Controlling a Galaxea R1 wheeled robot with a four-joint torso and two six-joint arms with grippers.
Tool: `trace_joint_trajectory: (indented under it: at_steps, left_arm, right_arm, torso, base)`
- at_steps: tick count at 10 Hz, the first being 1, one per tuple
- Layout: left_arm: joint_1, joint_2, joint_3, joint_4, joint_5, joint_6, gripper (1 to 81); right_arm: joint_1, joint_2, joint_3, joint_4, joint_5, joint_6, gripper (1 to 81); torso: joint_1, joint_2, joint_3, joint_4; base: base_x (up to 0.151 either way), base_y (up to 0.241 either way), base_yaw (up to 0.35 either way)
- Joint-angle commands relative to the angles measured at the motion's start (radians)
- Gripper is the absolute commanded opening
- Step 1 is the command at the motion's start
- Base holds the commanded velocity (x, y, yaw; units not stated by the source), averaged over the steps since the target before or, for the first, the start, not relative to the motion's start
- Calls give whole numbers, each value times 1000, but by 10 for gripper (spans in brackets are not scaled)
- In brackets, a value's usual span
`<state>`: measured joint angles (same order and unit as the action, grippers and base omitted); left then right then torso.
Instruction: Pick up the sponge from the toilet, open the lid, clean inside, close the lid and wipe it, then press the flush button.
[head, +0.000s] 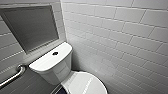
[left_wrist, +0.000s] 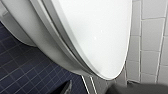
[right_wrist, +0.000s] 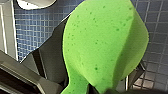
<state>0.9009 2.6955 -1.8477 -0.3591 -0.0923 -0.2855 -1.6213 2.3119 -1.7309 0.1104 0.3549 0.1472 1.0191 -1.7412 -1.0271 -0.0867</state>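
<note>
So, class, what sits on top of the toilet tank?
A small dark flush button sits in the middle of the tank top. The tank's inside is hidden under that top.

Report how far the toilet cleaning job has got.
Done: the sponge is off the toilet, clamped in the right pincer. In hand: nothing touches the lid, which lies shut. Left: unclear whether the inside has been cleaned yet; the flush button likely remains.

no legible text, no labels, no numbers
</note>
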Motion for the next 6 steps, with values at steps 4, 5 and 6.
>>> trace_joint_trajectory:
  at_steps: [4,5,6]
  left_arm:
    - [-127,52,-76,-4,5,-23,811]
    - [-131,63,-93,-4,8,-21,811]
    - [-131,64,-93,-4,10,-23,811]
  right_arm:
    - [-6,-46,13,-15,-63,5,10]
    - [-4,-43,11,-14,-63,5,10]
    - [-6,-43,11,-12,-63,6,10]
  torso:
    - [0,0,0,0]
    - [0,0,0,0]
    - [0,0,0,0]
  base:
    - [0,0,0]
    - [0,0,0]
    - [0,0,0]
